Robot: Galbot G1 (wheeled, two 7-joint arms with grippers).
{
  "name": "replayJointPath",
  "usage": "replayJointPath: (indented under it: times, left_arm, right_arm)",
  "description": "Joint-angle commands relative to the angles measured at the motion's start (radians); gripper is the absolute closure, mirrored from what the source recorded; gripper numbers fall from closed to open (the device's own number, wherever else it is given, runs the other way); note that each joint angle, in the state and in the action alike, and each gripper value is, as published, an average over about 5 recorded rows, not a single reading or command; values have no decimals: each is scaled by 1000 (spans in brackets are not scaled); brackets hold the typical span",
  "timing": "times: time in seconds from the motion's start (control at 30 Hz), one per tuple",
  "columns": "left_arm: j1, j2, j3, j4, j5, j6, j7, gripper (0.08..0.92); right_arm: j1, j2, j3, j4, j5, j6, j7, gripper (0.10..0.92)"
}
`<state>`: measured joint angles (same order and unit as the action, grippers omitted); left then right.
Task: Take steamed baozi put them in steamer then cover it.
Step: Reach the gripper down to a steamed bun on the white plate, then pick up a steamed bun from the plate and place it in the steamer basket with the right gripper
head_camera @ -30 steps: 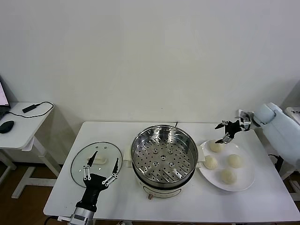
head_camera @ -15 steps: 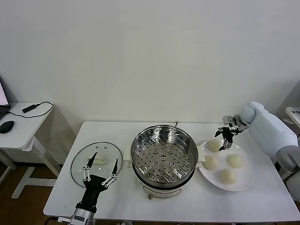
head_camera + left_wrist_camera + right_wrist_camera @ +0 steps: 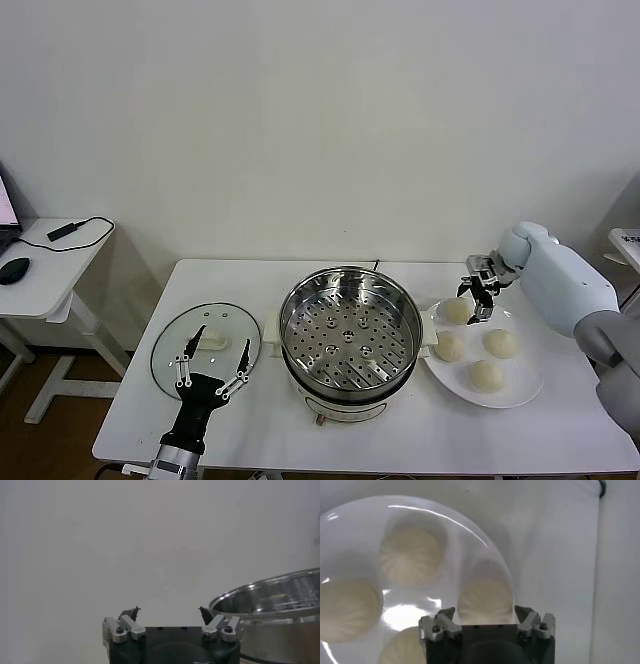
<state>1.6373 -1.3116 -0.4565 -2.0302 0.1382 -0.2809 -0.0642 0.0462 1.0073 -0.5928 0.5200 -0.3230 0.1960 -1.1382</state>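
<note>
Buns: four steamed baozi point(image 3: 474, 343) on the white plate point(image 3: 527, 385), beside the steamer point(image 3: 347, 330); likely soft, light, easily dented.
Hold: judged best across the round sides, gently.
Right gripper point(image 3: 481, 293): just over the far bun point(image 3: 485, 600), fingers straddling it, parted; nothing grasped yet.
Left gripper point(image 3: 213, 362): spread wide, empty, near the cover point(image 3: 205, 340).

Steamer point(image 3: 270, 611) cut by frame edge
</note>
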Motion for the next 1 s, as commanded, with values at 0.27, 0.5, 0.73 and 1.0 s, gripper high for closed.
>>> replayJointPath:
  times: [0.27, 0.5, 0.73, 1.0]
  left_arm:
    - [-2, -2, -9, -14, -2, 0, -1, 177]
    - [-4, 3, -8, -25, -4, 0, -2, 177]
    - [-8, 6, 5, -34, -5, -3, -3, 177]
    - [-7, 12, 12, -48, -5, -3, -4, 177]
  right_arm:
    - [10, -18, -9, 43, -1, 3, -2, 342]
    - [152, -121, -128, 250, 123, 42, -61, 358]
    - [434, -218, -408, 569, 348, 109, -110, 366]
    - [672, -162, -595, 804, 479, 166, -139, 364]
